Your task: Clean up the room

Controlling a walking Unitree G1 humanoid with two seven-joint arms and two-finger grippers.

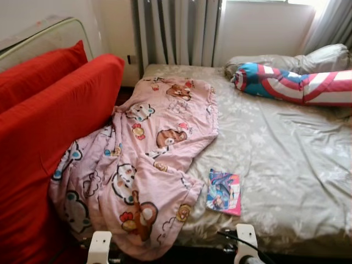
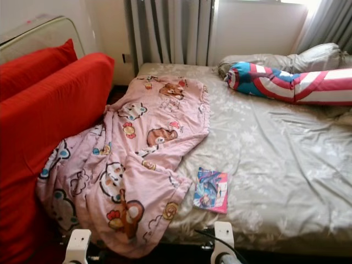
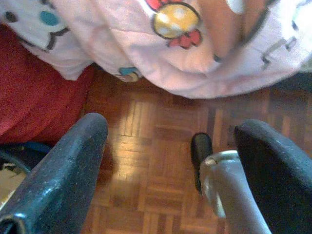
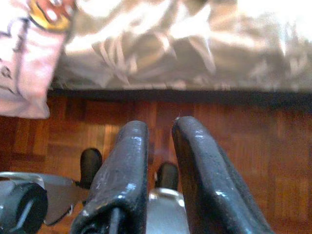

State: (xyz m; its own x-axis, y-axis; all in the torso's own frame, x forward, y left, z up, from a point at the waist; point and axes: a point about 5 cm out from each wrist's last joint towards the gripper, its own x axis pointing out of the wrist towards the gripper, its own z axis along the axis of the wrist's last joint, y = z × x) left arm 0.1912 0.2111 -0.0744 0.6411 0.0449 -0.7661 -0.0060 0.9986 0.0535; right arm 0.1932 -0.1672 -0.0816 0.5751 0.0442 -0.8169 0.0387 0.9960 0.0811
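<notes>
Left gripper hangs high over the wood floor, its two black fingers spread well apart with nothing between them; the hem of the pink blanket droops just beyond it, beside a red cushion. Right gripper also hangs well above the floor at the foot of the bed, its fingers nearly together, a thin gap showing between them, empty.

From the head views, the blanket lies rumpled across the left part of the bed, its near corner spilling over the edge and its left side bunched against the red cushions. Just beside its right edge, near the foot, a book lies flat on the grey-green sheet. Farther back on the right, a red, white and blue bolster rests against a pillow. Behind the bed hang grey curtains.
</notes>
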